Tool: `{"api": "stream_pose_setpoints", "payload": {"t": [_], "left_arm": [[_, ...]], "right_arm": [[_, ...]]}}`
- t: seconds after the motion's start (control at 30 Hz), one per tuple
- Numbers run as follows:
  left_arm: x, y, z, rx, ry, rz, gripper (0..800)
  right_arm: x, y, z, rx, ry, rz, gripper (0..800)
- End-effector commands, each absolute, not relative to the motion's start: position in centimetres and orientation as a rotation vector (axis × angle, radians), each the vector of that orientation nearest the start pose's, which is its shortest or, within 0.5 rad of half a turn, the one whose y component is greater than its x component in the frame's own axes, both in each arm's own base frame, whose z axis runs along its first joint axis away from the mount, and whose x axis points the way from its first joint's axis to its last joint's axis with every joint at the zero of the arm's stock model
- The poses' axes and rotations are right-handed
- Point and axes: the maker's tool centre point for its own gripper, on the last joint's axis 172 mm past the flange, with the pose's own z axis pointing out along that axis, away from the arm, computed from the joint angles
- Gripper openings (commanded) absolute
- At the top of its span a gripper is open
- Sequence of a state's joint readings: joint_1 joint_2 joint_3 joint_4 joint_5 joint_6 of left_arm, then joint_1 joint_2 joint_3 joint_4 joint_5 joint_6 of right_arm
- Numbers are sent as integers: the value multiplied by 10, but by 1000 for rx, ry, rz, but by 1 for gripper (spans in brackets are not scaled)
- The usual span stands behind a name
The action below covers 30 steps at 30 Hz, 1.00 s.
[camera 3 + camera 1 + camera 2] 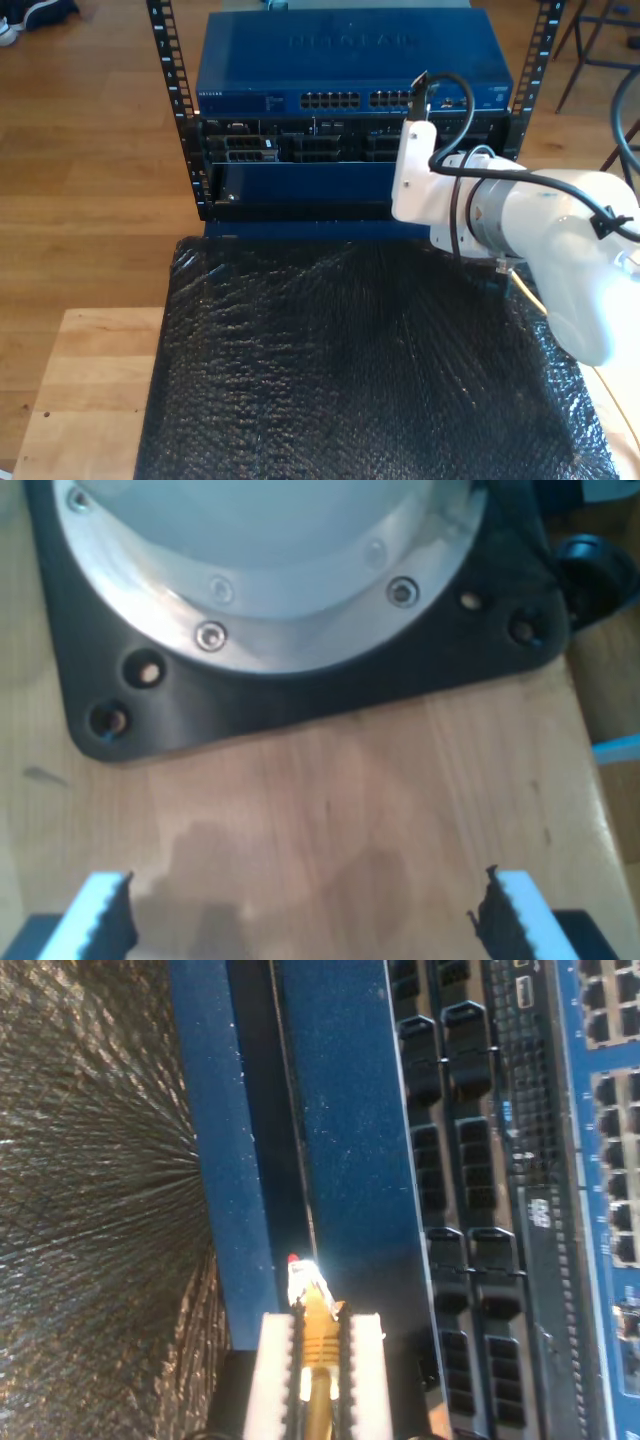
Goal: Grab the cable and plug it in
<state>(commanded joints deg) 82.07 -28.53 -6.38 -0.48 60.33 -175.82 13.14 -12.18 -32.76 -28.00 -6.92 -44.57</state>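
Looking along my second gripper [318, 1360], you can see its two white fingers [268, 1375] clamped on the cable [318, 1335], with the pale-yellow boot pinched between them and the small clear plug [305, 1282] sticking out past the fingertips. The plug sits close against the dark blue face of the equipment rack [345, 1110], next to a narrow seam in that panel; you cannot tell from this view whether it touches the panel. Beside that panel runs a column of black bays [445, 1160], and beyond those a blue switch front with rows of network ports [610, 1110]. Black bubble-textured sheeting [95, 1210] covers the surface on the other side of the blue panel. In the exterior view, the white arm [540, 230] reaches in from that view's right toward the rack [340, 110], its wrist in front of the rack's right-hand part, and a short stretch of the yellow cable shows below the wrist. The black sheeting lies over the desk [85, 390] in front of the rack. My first gripper [300, 920] hangs with its fingers [105, 915] spread wide apart and nothing between them, above bare wood and near a black mounting plate [300, 685] with a bolted metal flange.
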Motion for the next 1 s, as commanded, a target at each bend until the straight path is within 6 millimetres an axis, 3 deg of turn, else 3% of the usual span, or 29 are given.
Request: {"api": "stream_pose_setpoints", "payload": {"t": [0.4, 0.6, 0.77, 0.9, 1.0], "left_arm": [[19, 122, 30, -2157, 2653, -537, 800], [19, 122, 30, -2157, 2653, -537, 800], [19, 122, 30, -2157, 2653, -537, 800], [19, 122, 30, -2157, 2653, -537, 800], [19, 122, 30, -2157, 2653, -537, 800]], "right_arm": [[506, 174, 233, -2339, -2225, -1355, 2], [507, 174, 236, -2340, -2224, -1361, 0], [504, 172, 222, -2349, -2221, -1320, 0], [508, 164, 239, -2366, -2206, -1369, 0], [516, 140, 254, -2428, -2164, -1410, 0]]}}
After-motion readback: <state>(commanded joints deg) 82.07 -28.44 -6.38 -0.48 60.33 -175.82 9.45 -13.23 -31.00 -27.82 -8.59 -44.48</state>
